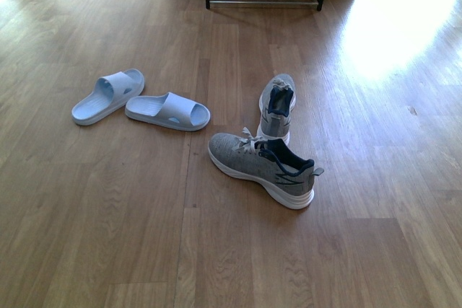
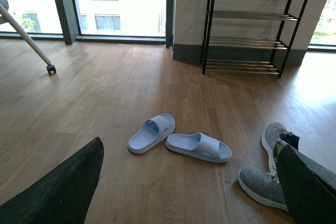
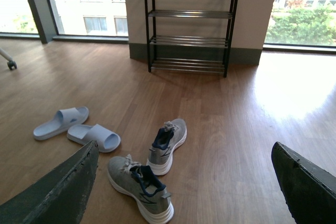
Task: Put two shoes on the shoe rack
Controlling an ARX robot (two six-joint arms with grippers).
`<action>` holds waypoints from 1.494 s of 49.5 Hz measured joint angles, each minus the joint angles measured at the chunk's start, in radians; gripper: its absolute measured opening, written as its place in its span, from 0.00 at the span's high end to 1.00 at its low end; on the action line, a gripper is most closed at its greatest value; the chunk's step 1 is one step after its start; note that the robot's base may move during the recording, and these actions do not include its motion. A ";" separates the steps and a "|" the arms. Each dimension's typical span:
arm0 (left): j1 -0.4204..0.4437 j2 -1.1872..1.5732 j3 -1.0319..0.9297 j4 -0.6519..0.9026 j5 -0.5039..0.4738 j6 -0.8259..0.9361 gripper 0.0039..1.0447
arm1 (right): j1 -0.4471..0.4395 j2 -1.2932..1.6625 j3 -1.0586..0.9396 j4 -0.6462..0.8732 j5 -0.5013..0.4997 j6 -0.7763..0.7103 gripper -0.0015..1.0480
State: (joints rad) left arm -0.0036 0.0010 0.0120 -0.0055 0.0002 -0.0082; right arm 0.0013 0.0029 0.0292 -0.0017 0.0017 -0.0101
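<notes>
Near sneaker (image 1: 263, 167): grey knit upper, white sole, navy lining, grey laces. Upright on the wood floor (image 1: 108, 236), lying crosswise with the toe to the robot's left.
Far sneaker (image 1: 277, 106): same make, just behind the near one, toe toward the rack. The two may be touching at the laces; I can't tell from these views.
Slides: pale-blue rubber, soles down, on the floor to the left of the sneakers. The left slide (image 1: 108, 96) is angled away, and the right slide (image 1: 168, 111) lies across. The left one's far end almost meets the right one's left end.
Shoe rack (image 3: 190, 40): black frame with arched sides and four tiers of chrome rods, standing against the far wall. It is well apart from all four shoes.
Left gripper (image 2: 189, 149): jaws spread wide, gripping nothing, raised above the floor.
Right gripper (image 3: 185, 149): also spread wide and gripping nothing.
Other: a caster leg (image 2: 50, 68) stands near the windows, far left.
</notes>
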 joint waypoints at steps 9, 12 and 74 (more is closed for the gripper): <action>0.000 0.000 0.000 0.000 0.000 0.000 0.09 | 0.000 0.000 0.000 0.000 0.000 0.000 0.09; 0.000 0.000 0.000 0.000 0.000 0.000 0.09 | 0.000 0.000 0.000 0.000 0.000 0.000 0.09; 0.000 0.000 0.000 0.000 0.000 0.000 0.09 | 0.000 0.000 0.000 0.000 0.000 0.000 0.09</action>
State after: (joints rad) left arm -0.0036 0.0010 0.0120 -0.0055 0.0002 -0.0082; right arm 0.0013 0.0029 0.0292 -0.0017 0.0017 -0.0101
